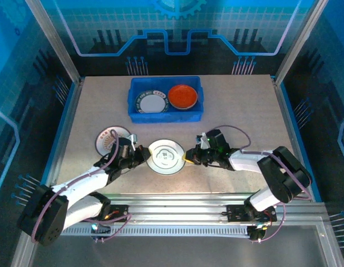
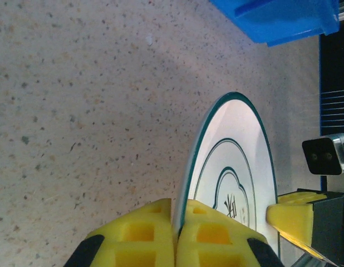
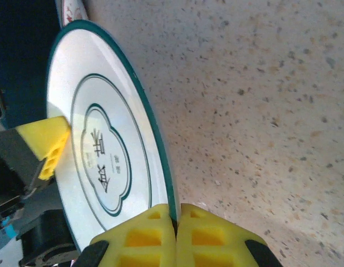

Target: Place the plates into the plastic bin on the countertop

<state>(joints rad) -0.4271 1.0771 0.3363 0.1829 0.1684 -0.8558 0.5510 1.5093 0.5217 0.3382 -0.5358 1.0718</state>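
Observation:
A white plate with a thin teal rim [image 1: 166, 156] is held up above the middle of the beige countertop [image 1: 244, 111]. My left gripper [image 1: 144, 154] is shut on its left edge and my right gripper [image 1: 187, 157] is shut on its right edge. In the left wrist view the yellow fingertips [image 2: 176, 214] pinch the plate's rim [image 2: 233, 167]. The right wrist view shows the same pinch [image 3: 175, 217] on the plate [image 3: 99, 144]. The blue plastic bin [image 1: 136, 111] at the back holds a white dark-rimmed plate [image 1: 152, 102] and an orange plate [image 1: 182, 96]. Another plate with a red pattern [image 1: 111, 138] lies at the left, partly under my left arm.
Aluminium rails [image 1: 216, 207] run along the near edge by the arm bases. Blue panel walls [image 1: 72, 89] frame the countertop left, right and behind. Bare countertop lies between the held plate and the bin, whose corner [image 2: 278, 19] shows in the left wrist view.

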